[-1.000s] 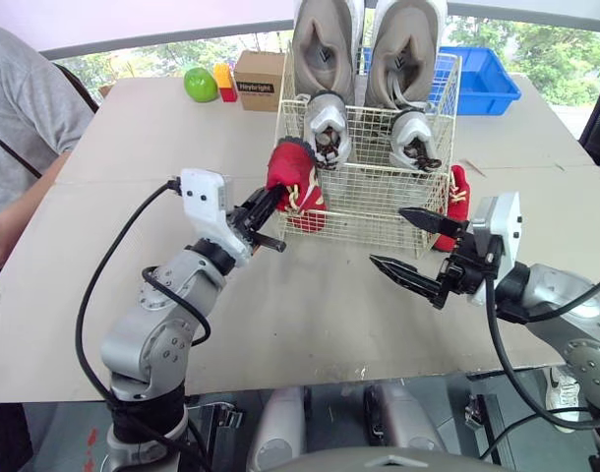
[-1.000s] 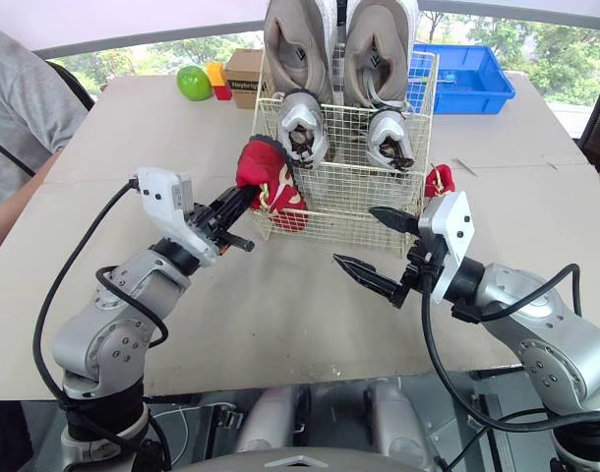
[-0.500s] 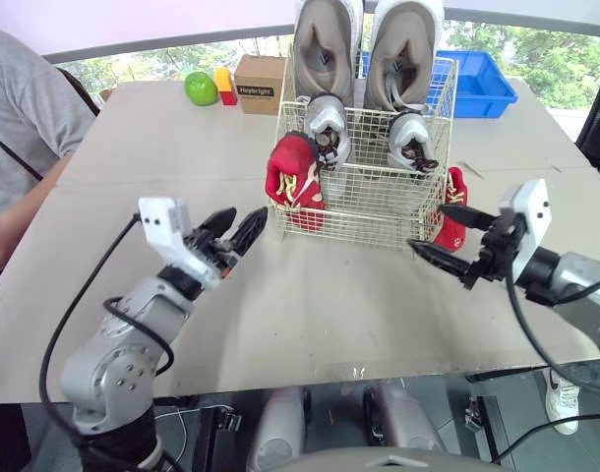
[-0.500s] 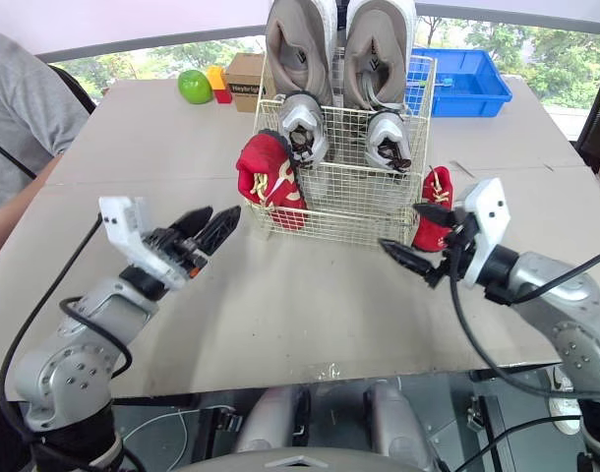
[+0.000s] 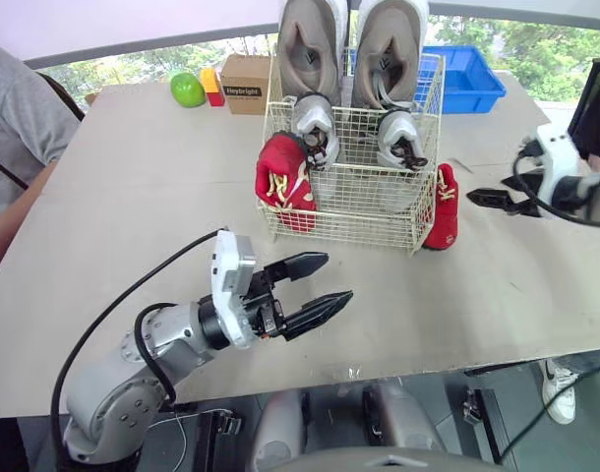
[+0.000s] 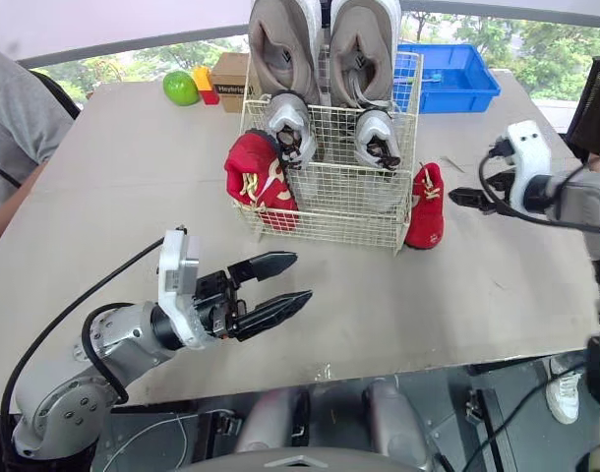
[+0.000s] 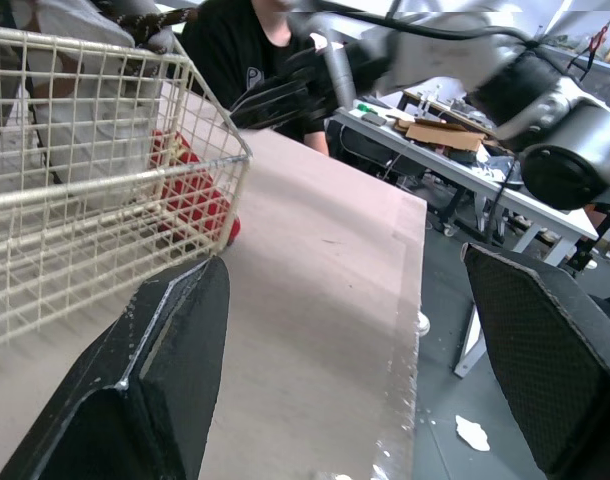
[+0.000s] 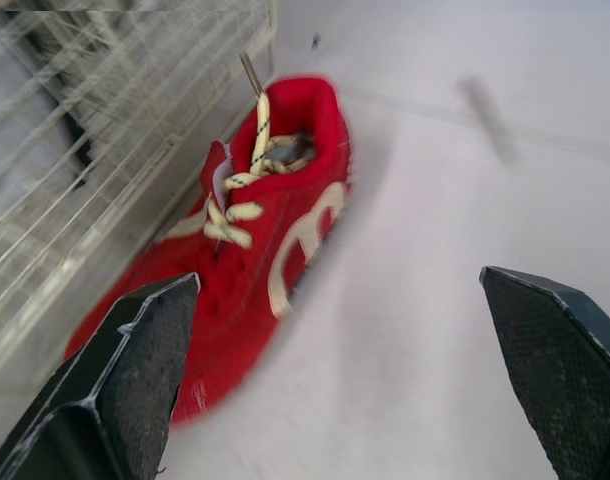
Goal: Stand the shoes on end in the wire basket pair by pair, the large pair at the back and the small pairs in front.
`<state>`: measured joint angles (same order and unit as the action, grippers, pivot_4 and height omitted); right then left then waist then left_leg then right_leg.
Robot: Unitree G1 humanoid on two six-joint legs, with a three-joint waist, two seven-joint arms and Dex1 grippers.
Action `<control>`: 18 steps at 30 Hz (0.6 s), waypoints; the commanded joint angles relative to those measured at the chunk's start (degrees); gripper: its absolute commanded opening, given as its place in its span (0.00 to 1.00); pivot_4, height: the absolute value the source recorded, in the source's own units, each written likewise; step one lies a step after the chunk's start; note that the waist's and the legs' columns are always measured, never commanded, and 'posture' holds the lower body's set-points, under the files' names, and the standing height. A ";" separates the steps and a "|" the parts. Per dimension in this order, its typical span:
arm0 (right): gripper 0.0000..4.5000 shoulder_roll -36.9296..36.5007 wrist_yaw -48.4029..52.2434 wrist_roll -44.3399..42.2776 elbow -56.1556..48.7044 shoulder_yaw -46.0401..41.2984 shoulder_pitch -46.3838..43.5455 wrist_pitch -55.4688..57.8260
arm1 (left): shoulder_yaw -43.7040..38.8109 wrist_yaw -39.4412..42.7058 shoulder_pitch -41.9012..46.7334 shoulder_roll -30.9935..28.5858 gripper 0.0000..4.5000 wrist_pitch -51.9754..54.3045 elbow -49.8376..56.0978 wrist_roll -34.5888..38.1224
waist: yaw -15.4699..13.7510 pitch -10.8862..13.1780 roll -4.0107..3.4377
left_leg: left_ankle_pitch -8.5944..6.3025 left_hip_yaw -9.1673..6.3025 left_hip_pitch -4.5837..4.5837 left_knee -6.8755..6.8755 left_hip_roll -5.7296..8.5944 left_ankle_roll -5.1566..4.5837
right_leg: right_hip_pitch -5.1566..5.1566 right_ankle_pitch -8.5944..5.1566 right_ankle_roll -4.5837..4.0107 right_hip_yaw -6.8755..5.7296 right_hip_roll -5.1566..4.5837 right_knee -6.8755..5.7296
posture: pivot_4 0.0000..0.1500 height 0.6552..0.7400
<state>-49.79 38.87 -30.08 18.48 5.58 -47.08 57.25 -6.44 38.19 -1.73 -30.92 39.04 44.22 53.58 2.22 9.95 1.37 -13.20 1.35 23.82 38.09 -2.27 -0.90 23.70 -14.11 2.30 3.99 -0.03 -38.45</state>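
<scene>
Grey shoes (image 5: pixel 310 44) upright in wire basket (image 5: pixel 359 211), one red shoe in it too, the other outside

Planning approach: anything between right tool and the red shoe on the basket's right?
No. Right eye view shows bare table between right tool and red shoe.

The left arm (image 5: pixel 133 359) was built of rounded silver-grey metal joint shells with dark seams between them. A thick black cable (image 5: pixel 123 295) ran from its base to a white box-shaped wrist housing (image 5: pixel 231 280). The left gripper (image 5: pixel 336 276) had two long, black, tapering fingers (image 5: pixel 300 264). Seen close, their inner pads (image 7: pixel 545 350) were finely cross-hatched, and one finger's edge was scuffed pale. The right gripper (image 5: pixel 494 177) had the same black pointed fingers, a matching white housing (image 5: pixel 554 155) and thin black cables (image 6: pixel 536 218) leading to a grey forearm (image 5: pixel 597 192).
</scene>
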 commanded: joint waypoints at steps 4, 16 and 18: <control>0.56 7.44 8.77 10.97 24.15 6.75 -10.59 -8.96 | 1.10 -2.44 0.49 0.97 0.91 -3.06 1.04 -1.83 | 0.00 0.04 -0.07 | -0.03 -0.01 0.09 -0.11 0.00 -0.03 | 0.00 0.03 0.04 -0.03 -0.01 0.31 | 1.00 1.00; 0.01 -3.99 11.72 4.07 -4.52 -18.21 7.34 -3.57 | 3.54 -1.13 0.37 1.55 0.91 -6.54 -1.86 -4.10 | -2.06 0.11 -0.20 | -0.05 -0.09 0.19 -0.12 0.05 -0.07 | -0.04 0.04 0.06 -0.12 -0.17 0.43 | 1.00 1.00; 0.01 -1.03 9.74 -3.47 -18.66 -31.70 14.37 -2.06 | 4.09 -0.29 1.03 1.59 0.91 -6.85 -3.00 -4.24 | -2.21 0.14 -0.33 | -0.06 -0.13 0.28 -0.18 0.06 -0.08 | 0.01 0.01 0.13 -0.16 -0.13 0.47 | 1.00 1.00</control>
<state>-51.60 49.69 -26.38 12.12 -14.80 -33.24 54.36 -2.69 36.67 -1.54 -29.54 33.60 40.89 49.45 0.00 10.08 1.04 -13.26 1.23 24.10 37.88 -2.21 -0.98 23.72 -14.11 2.44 3.85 -0.14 -37.98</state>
